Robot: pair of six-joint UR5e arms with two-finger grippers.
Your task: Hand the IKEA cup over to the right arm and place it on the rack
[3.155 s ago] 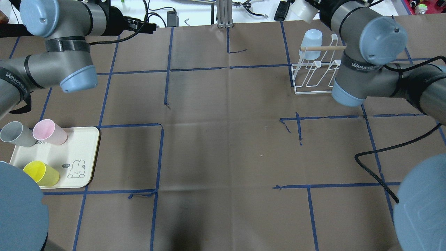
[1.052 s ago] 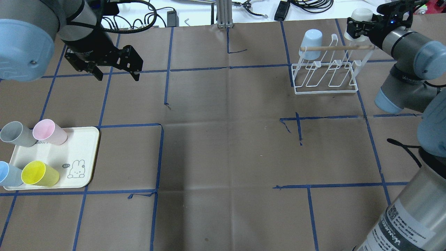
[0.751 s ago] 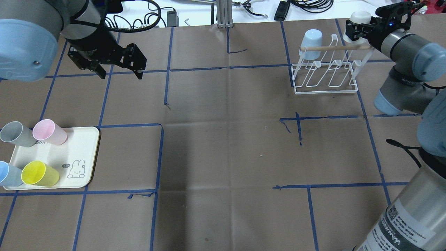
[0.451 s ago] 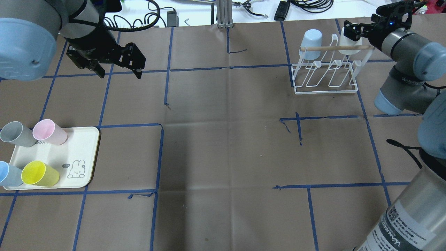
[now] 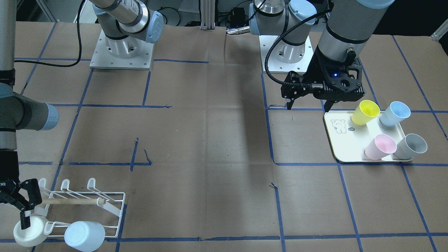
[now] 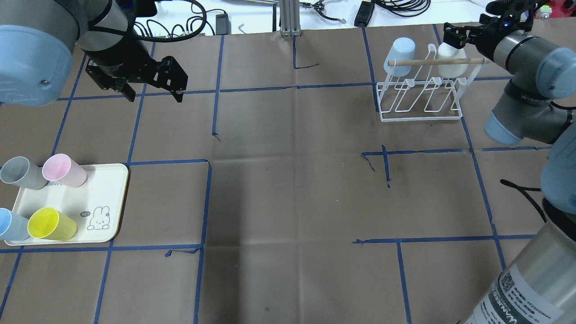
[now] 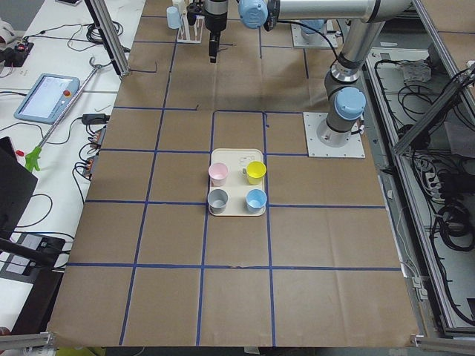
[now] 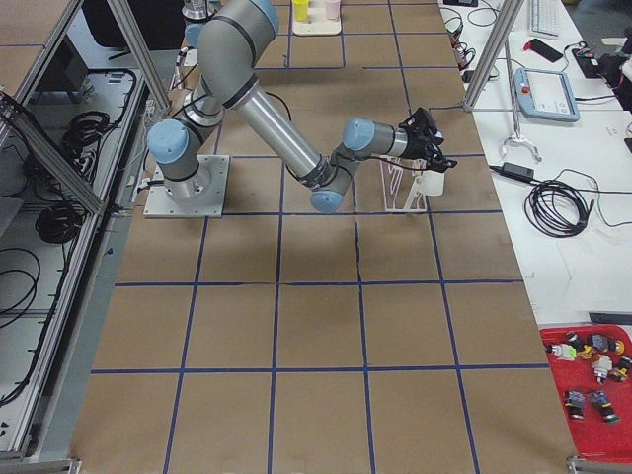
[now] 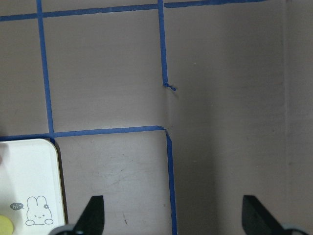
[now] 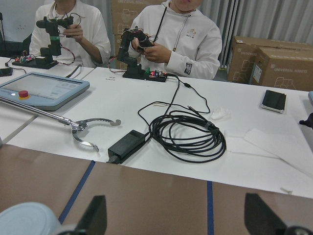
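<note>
**White cup on the rack, both grippers open**

The right gripper (image 10: 177,214) hangs over one end of the rack (image 6: 423,118). Its jaws are spread wide with nothing between them. The white cup (image 6: 450,65) sits upside down on the rack's end prong, just below those jaws and slightly ahead of them. Seen from across the table, one fingertip overlaps the cup's rim, and I cannot tell whether they touch.

A dowel (image 6: 432,61) lies across the top of the rack. A blue cup (image 6: 400,51) is upturned on a prong at the rack's other end, well to the left of the jaws.

The right wrist camera looks out between the fingertips (image 10: 96,215), past the table edge, to a white bench (image 10: 244,166) with a coiled black cable (image 10: 188,137). A pale cup bottom shows in the lower corner, outside the left-hand finger — which cup, I cannot tell.

The left gripper (image 6: 155,96) hangs high above the table (image 6: 292,180) and points down. Its jaws are wide apart and empty. A cream tray (image 5: 346,147) lies below and off to one side of them. In the left wrist view only its rabbit-marked corner shows, outside one finger.

Four cups stand mouth-up on the tray, none between the jaws:
- the yellow cup (image 5: 365,112), nearest the jaws
- the tray's blue cup (image 5: 394,113)
- the pink cup (image 5: 379,147)
- the grey cup (image 5: 409,147), farthest from the jaws
</note>
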